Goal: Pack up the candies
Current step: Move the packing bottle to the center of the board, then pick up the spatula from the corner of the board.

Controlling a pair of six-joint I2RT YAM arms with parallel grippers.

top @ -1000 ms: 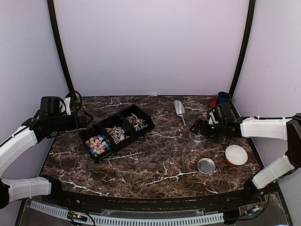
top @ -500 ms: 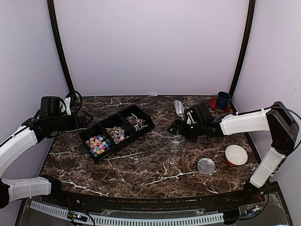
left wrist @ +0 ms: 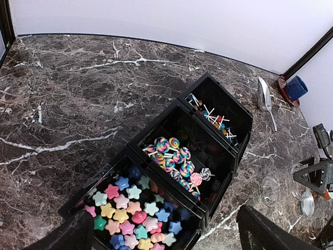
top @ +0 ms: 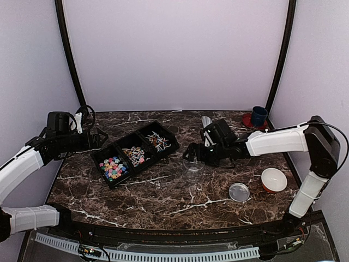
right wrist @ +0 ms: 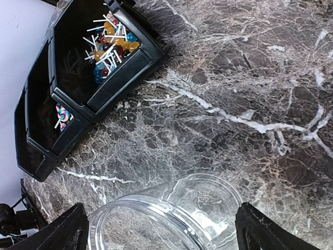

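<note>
The candies lie in a black three-compartment tray [top: 96,155]: pastel stars [top: 112,167], swirl lollipops [top: 134,155] and small stick pieces [top: 157,141]. In the left wrist view the stars [left wrist: 130,208], lollipops [left wrist: 174,156] and stick pieces [left wrist: 210,115] show clearly. My left gripper [top: 101,136] is open and empty, above the tray's left end [left wrist: 169,234]. My right gripper [top: 195,155] is open around a small clear round jar [top: 193,164], just right of the tray. The empty jar [right wrist: 171,219] sits between the fingers [right wrist: 161,229].
A metal scoop [top: 206,123] lies behind my right arm. A round lid [top: 239,192] and a white-and-orange bowl [top: 274,179] sit at the right front. A blue cup [top: 259,114] on a red saucer stands at the back right corner.
My right gripper has moved the clear jar leftward across the table, from near the bowl to just right of the tray. The left arm has not moved.
</note>
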